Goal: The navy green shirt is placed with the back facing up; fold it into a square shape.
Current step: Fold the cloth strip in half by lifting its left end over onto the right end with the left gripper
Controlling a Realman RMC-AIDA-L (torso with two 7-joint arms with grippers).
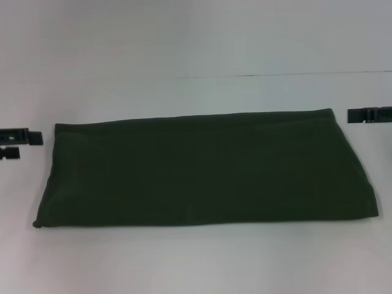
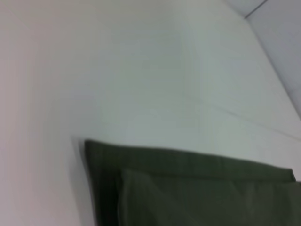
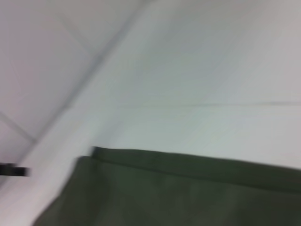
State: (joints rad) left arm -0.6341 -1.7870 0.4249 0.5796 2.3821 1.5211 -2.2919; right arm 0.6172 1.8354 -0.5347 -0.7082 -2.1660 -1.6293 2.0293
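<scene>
Shirt (image 1: 205, 168) lies flat mid-table (image 1: 196, 263), folded into a long band. Left gripper (image 1: 19, 144) sits low beside its left end, right gripper (image 1: 369, 115) by its far right corner; both clear of cloth, holding nothing, fingers open.

Legible text, labels, brands, numbers, signs: none. No lettering can be read on the navy green shirt (image 1: 205, 168) or on the table (image 1: 196, 263).

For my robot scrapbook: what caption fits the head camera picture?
Green shirt folded into a long band on the white table, left pincer and right pincer waiting at each end.
</scene>
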